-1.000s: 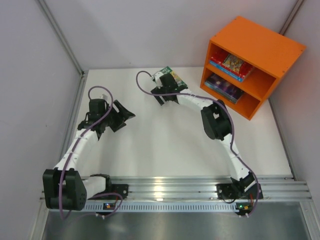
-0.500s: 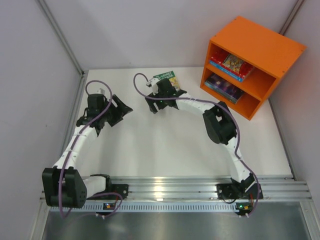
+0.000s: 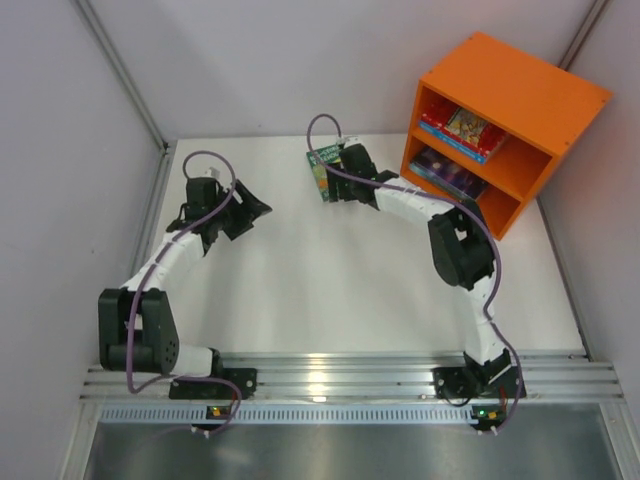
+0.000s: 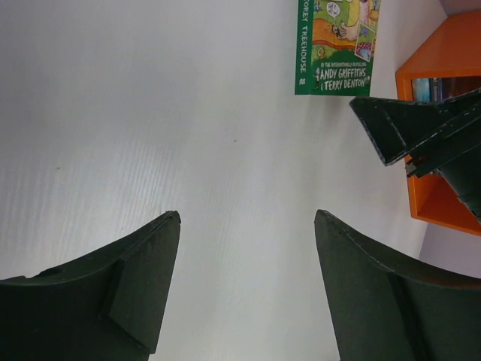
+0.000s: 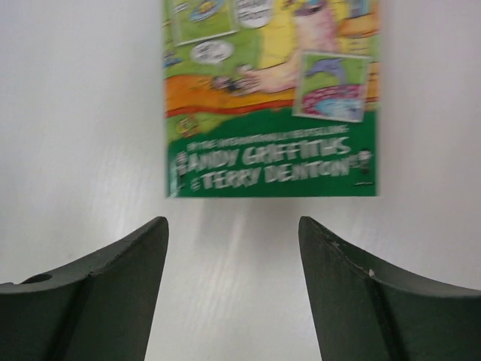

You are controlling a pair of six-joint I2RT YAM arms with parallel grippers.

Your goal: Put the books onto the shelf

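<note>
Right tool [image 5: 233, 222] shifted right; only wrist views show book's [image 5: 270, 113] lettering clearly.

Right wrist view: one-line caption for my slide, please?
Right gripper, jaws open and empty, poised just short of the green book lying flat on the white table.

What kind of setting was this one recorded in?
Likely a robotics lab cell: white tabletop between plain grey panel walls, aluminium rail holding the arm bases, a bright orange wooden shelf.

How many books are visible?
3 for certain: the green book flat on the table, a blue-edged book in the shelf's upper compartment, a dark purple book in the lower. Others may lie beneath those.
</note>
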